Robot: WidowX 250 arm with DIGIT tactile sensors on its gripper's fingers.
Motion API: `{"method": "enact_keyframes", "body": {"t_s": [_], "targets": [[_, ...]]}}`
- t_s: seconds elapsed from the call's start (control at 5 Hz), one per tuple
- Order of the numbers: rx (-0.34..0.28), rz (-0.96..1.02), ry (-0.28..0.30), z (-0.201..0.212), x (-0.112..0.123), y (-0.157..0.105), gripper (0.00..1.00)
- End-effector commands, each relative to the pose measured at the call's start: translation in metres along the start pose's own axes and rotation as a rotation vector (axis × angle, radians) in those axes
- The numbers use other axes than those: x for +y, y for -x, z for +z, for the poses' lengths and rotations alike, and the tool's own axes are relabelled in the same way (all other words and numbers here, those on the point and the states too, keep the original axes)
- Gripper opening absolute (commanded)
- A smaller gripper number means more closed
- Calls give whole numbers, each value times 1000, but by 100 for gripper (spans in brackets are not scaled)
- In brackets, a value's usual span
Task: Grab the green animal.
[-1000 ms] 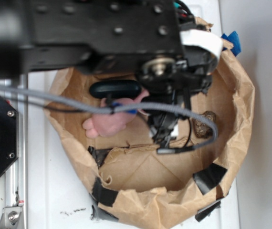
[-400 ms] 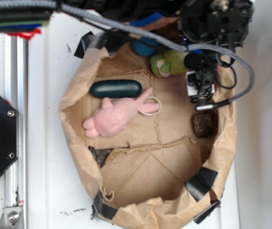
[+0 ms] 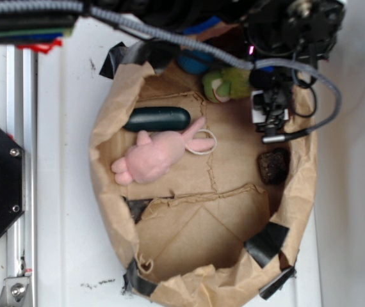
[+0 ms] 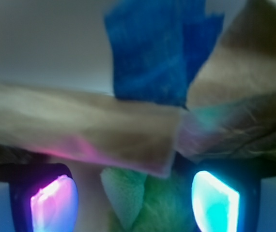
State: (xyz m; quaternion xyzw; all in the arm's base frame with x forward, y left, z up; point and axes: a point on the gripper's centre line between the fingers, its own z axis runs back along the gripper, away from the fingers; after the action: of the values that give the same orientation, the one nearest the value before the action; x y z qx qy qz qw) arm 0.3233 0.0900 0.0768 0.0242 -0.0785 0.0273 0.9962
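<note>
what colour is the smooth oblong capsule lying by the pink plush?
Dark green smooth oblong capsule; clearest in the exterior view.

Arm housing black, blurred, at 12 to 1 o'clock in the exterior view. Grey braided cable [image 3: 170, 38] crosses the top and loops down at 2 o'clock. Hand [image 4: 135, 198]: dark fingers, pads lit magenta [image 4: 53, 203] and cyan [image 4: 215, 200].

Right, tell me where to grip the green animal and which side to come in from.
Grip the green animal across its plump fuzzy middle, coming straight down from above. It lies in the far corner of the paper bag, against the wall, so a sideways approach looks blocked. In the wrist view its green fur already sits between the two lit fingers, so the gripper seems roughly lined up.
</note>
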Motion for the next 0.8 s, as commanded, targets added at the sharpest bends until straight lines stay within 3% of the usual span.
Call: {"method": "enact_keyframes", "body": {"t_s": [0.0, 0.4, 0.6], "targets": [[-49, -50, -34, 18, -5, 11, 100], [-27, -67, -50, 4, -11, 18, 100], [-35, -39, -57, -3, -9, 9, 100]]}}
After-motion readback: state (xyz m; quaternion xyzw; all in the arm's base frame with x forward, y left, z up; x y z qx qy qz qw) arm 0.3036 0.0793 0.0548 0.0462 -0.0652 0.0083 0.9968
